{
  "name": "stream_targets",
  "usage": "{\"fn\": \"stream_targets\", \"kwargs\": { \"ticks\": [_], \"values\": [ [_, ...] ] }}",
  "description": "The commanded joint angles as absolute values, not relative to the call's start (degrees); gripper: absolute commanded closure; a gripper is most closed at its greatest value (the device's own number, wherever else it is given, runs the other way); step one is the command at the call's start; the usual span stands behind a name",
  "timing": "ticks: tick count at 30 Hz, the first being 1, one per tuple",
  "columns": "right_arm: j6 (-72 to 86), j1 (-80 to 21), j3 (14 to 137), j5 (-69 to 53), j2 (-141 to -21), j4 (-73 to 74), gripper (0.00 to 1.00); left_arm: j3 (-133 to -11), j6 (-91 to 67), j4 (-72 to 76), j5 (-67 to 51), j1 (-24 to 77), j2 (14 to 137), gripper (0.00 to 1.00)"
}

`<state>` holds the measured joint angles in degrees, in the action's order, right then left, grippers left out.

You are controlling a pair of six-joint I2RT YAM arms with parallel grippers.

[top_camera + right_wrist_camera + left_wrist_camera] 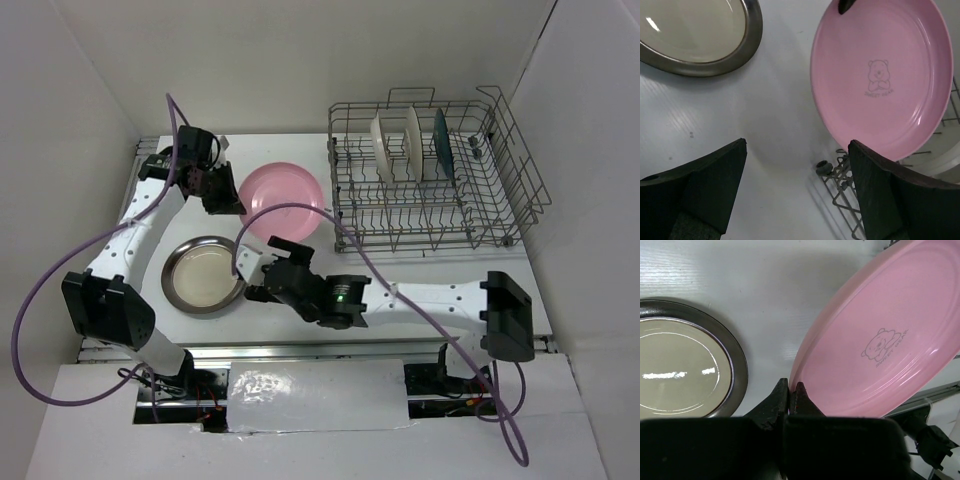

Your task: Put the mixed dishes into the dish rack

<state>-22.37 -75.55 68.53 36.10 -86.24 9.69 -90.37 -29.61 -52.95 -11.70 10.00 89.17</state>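
On the white worktop [280,148], a large grey wire dish rack [522,172] fills the far right corner. Two cream plates [380,146] and one dark teal plate [441,140] stand on edge in its far rows. Just left of the rack is a round pink plate [288,195], with the left gripper [228,203] clamped on its left rim. A brown-rimmed cream plate [203,273] lies flat towards the near left corner, the right gripper [258,285] just beside its right edge.

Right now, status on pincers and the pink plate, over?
Left pincer shut on pink plate rim. Right pincer open, empty. Three plates in rack; brown-rimmed plate on table. Nothing between plate and rack.
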Motion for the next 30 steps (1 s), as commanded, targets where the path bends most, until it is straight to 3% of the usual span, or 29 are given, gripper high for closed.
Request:
{"fn": "stream_targets", "kwargs": {
  "ticks": [1,9,18,21,22,24,27,30],
  "values": [
    [-29.6,-76.6,68.4,41.7,-88.5,0.3,0.11,-92.5,-28.0,-53.8,-12.0,10.5,88.4,1.00],
    [-35.9,-75.1,68.3,43.6,-95.4,-9.1,0.12,-90.1,-26.1,-54.4,-13.4,10.9,86.2,1.00],
    [-37.3,-71.3,69.9,42.5,-97.6,-10.9,0.27,-87.1,-24.3,-52.4,-15.5,9.8,82.5,1.00],
    [-37.5,-70.3,70.6,41.9,-97.8,-10.6,0.41,-87.3,-23.8,-53.0,-15.6,9.8,82.5,1.00],
    [-37.4,-70.2,70.8,41.6,-97.8,-10.4,0.52,-87.2,-23.6,-53.0,-15.9,9.8,82.5,1.00],
    [-37.4,-70.0,71.3,41.3,-97.6,-10.3,0.62,-86.7,-23.5,-52.6,-16.4,9.8,82.0,1.00],
    [-37.5,-70.0,71.8,41.1,-96.8,-9.7,0.91,-85.9,-23.1,-51.9,-16.4,9.8,81.5,1.00],
    [-37.7,-70.0,72.1,40.8,-96.0,-9.4,1.00,-85.4,-22.9,-51.9,-16.6,9.6,81.5,1.00]
  ]
}}
